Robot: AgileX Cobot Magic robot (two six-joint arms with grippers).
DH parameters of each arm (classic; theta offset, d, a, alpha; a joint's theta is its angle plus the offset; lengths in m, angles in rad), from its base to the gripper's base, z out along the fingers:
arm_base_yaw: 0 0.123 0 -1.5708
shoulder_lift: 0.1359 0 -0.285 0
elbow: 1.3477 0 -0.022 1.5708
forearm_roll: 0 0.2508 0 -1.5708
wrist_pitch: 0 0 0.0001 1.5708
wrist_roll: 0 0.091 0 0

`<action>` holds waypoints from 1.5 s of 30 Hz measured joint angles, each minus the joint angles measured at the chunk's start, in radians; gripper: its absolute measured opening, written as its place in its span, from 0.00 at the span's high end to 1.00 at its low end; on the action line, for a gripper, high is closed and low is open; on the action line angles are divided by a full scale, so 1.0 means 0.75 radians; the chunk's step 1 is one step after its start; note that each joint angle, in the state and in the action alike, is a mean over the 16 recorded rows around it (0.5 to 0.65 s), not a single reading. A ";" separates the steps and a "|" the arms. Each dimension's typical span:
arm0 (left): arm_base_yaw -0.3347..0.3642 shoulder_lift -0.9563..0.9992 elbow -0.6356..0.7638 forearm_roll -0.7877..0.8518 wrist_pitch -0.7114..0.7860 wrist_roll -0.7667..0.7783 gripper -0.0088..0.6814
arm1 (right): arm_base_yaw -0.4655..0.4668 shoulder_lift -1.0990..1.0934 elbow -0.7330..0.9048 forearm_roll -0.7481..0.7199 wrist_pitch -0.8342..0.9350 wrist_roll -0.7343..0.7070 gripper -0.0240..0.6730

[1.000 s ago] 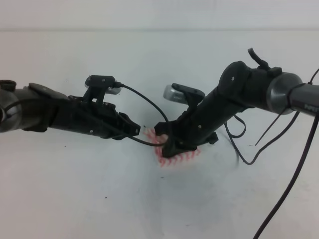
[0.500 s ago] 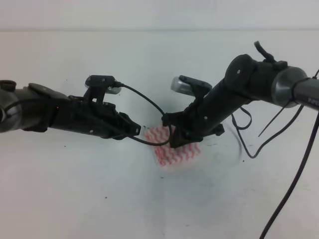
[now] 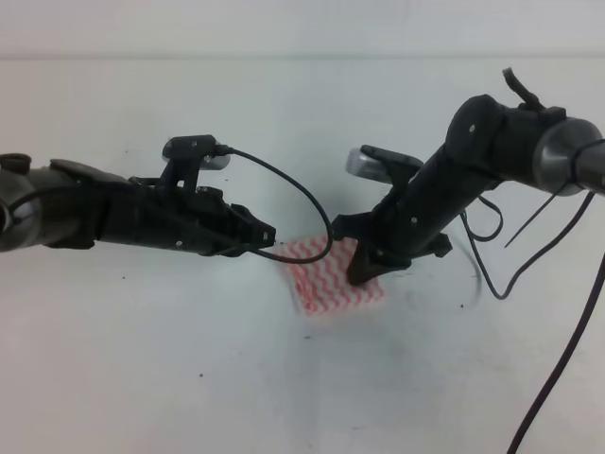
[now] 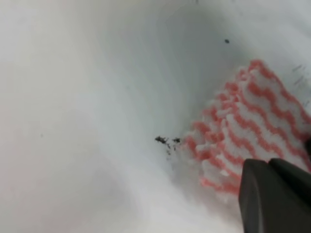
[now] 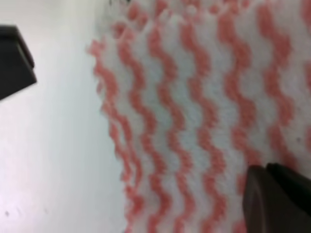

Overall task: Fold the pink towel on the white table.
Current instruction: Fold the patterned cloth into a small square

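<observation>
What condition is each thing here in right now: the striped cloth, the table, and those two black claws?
Pink and white wavy-striped towel: lying flat on the table, already small; fold layers unclear.
Broad white matte table: bare, a few dark specks.
Left gripper: above the towel's left edge, holding nothing visible; jaws unclear.
Right gripper: over the towel's right part; jaws unclear.

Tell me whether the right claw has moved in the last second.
Yes. The right claw has shifted right across the towel, uncovering more of it.

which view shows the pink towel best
The right wrist view: the pink towel fills most of the frame, wavy stripes and frayed left edge clear. The exterior high view shows it small and partly behind the right arm; the left wrist view catches only part of it.
</observation>
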 joint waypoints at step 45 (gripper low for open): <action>-0.175 0.058 -0.002 -0.054 -0.058 0.105 1.00 | -0.009 -0.013 -0.006 -0.110 0.062 0.070 0.99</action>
